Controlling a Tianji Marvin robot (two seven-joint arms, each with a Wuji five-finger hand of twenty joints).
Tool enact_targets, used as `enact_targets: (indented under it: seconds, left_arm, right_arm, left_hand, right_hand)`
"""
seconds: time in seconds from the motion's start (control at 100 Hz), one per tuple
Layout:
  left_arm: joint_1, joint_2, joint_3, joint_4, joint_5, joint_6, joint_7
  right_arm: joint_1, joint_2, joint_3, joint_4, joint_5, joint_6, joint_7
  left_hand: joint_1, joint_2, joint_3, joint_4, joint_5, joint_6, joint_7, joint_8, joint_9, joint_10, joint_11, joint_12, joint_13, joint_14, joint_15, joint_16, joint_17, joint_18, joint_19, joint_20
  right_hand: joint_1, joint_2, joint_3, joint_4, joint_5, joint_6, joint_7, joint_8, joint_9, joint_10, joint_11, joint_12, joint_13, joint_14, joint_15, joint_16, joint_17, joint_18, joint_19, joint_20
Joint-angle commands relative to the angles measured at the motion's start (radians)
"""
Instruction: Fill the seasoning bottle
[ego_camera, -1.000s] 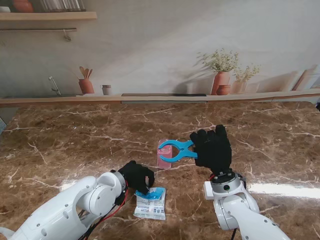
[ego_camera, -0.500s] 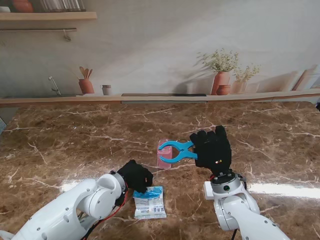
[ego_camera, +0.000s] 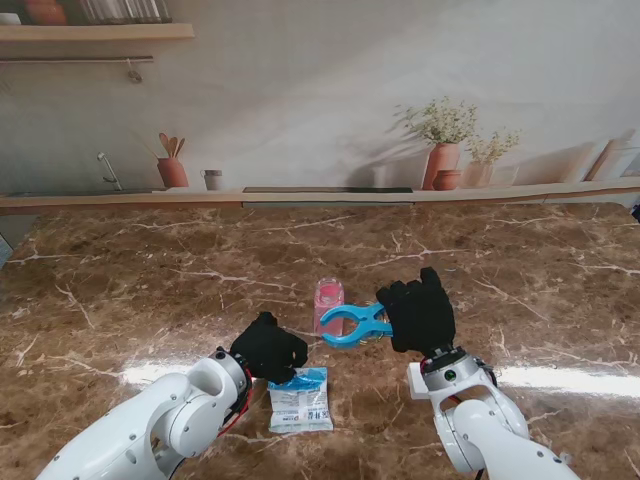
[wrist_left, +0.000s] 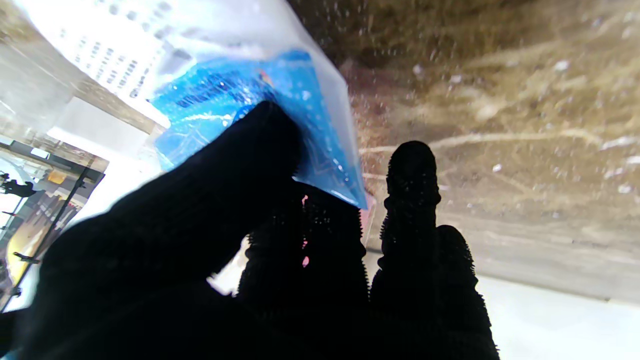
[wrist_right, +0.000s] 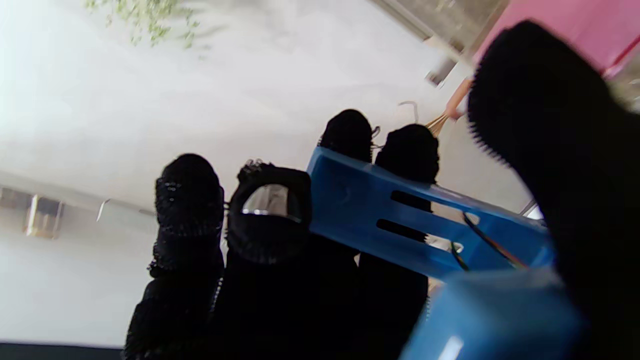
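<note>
Two black-gloved hands work low over the marble desk (ego_camera: 150, 270). My right hand (ego_camera: 420, 312) holds a blue clip-like tool (ego_camera: 352, 324), its fingers (wrist_right: 189, 200) curled around the handle and the thumb pressed on the other side — the tool's open ring end points toward my left. Just beyond that ring stands the pink seasoning bottle (ego_camera: 329, 301), upright near the middle of the desk; I cannot tell whether the ring touches it. My left hand (ego_camera: 268, 348) sits nearer to me and to the left, over the top edge of a white-and-blue seasoning packet (ego_camera: 301, 400) that it holds up by that edge. In the left wrist view the thumb (wrist_left: 240, 165) presses on the packet's blue corner (wrist_left: 250, 100) with fingers closing from the other side — a pinch on the packet. Bottle and packet are apart, the packet nearer to me.
</note>
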Motion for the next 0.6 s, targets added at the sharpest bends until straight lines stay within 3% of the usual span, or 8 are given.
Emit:
enact_targets:
  seconds: [0.0,0.13,0.19,0.32,0.59]
  left_arm:
    - [0.017,-0.004,0.000,-0.017,0.006,-0.009,0.018]
    - [0.036,-0.004,-0.009,-0.036,0.043,-0.031,0.058]
    - [0.044,-0.001,-0.014,-0.051,0.059,-0.042,0.051]
    - [0.050,0.002,-0.014,-0.065,0.080,-0.048,0.049]
    - [0.049,0.000,-0.011,-0.077,0.080,-0.046,0.057]
  right_arm:
    - [-0.012,0.009,0.000,0.006,-0.002,-0.021,0.030]
    - [-0.014,0.015,0.005,-0.005,-0.007,-0.078,0.116]
    - [-0.015,0.016,0.008,-0.011,-0.007,-0.097,0.155]
    - [-0.016,0.018,0.008,-0.023,-0.020,-0.115,0.225]
    - [-0.013,0.022,-0.004,-0.050,-0.037,-0.157,0.386]
  left_hand:
    - [0.075,0.069,0.046,0.001,0.035,-0.180,0.157,0.109,-0.003,-0.049,0.031,0.021,-0.005,0.033,0.017,0.019,-0.023,0.018,0.003,0.017]
    - [0.082,0.075,0.041,-0.001,0.031,-0.181,0.161,0.112,-0.010,-0.043,0.040,0.034,-0.014,0.038,0.020,0.021,-0.029,0.047,-0.001,0.023]
    - [0.084,0.077,0.039,-0.002,0.030,-0.187,0.161,0.112,-0.013,-0.046,0.044,0.032,-0.012,0.038,0.021,0.015,-0.032,0.073,0.025,0.053]
    - [0.086,0.079,0.035,-0.002,0.029,-0.191,0.163,0.112,-0.015,-0.048,0.048,0.031,-0.005,0.050,0.037,0.000,0.072,0.164,0.106,0.107]
    - [0.089,0.070,0.043,0.000,0.035,-0.188,0.167,0.112,-0.009,-0.045,0.051,0.029,0.004,0.053,0.058,0.003,0.101,0.146,0.114,0.120]
  right_hand:
    - [0.101,0.031,0.108,0.011,0.228,-0.165,0.641,0.159,0.205,-0.069,0.826,0.082,0.057,-0.056,0.022,0.020,0.009,0.037,0.041,0.029]
    - [0.105,-0.006,0.145,0.006,0.232,-0.151,0.669,0.141,0.208,-0.056,0.861,0.066,0.059,-0.047,0.060,0.028,0.019,0.051,0.064,0.030]
    - [0.104,-0.014,0.155,0.005,0.234,-0.144,0.678,0.135,0.208,-0.051,0.874,0.060,0.059,-0.043,0.075,0.029,0.021,0.056,0.073,0.031]
    - [0.109,-0.024,0.166,0.006,0.236,-0.136,0.689,0.128,0.209,-0.046,0.891,0.053,0.059,-0.040,0.096,0.030,0.024,0.060,0.085,0.031]
    - [0.111,-0.036,0.179,0.009,0.236,-0.126,0.704,0.117,0.209,-0.040,0.915,0.038,0.059,-0.036,0.122,0.028,0.031,0.063,0.100,0.029]
